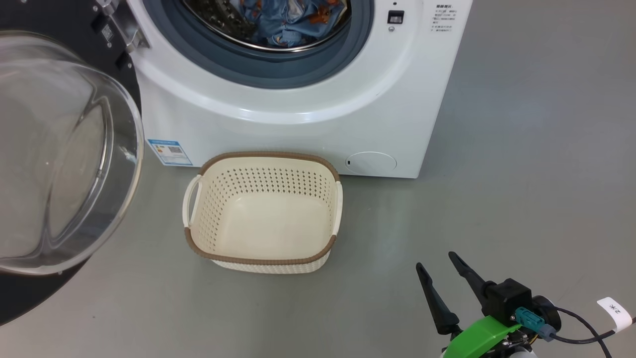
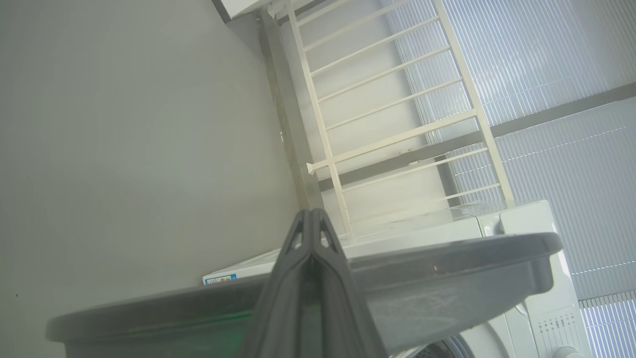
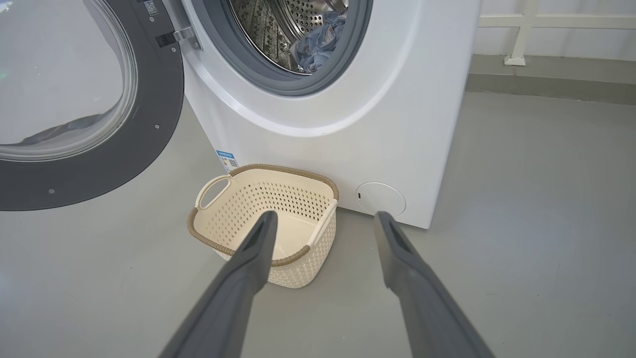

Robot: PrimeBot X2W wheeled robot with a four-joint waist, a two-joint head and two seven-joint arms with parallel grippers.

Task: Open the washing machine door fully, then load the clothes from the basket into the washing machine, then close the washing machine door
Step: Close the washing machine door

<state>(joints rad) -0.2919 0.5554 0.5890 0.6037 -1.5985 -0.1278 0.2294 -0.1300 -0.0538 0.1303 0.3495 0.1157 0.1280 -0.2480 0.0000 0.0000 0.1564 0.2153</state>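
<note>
The washing machine (image 1: 298,129) stands with its door (image 1: 59,149) swung wide to the left, glass bowl bulging toward me. Light-blue clothes (image 1: 293,20) with orange prints lie inside the steel drum, also visible as clothes (image 3: 318,44) in the right wrist view. The cream basket (image 1: 268,155) sits on the floor before the machine with nothing in it. My right gripper (image 1: 437,261) hovers open at the lower right, apart from the basket (image 3: 298,271). My left gripper (image 2: 310,214) is shut, fingertips together, lying across the door's dark rim (image 2: 447,268).
Grey floor surrounds the machine, with open room to its right. A white railing (image 2: 387,99) and ribbed wall panels stand behind the machine. A small round flap (image 1: 371,163) and a blue label (image 1: 170,151) mark the machine's lower front.
</note>
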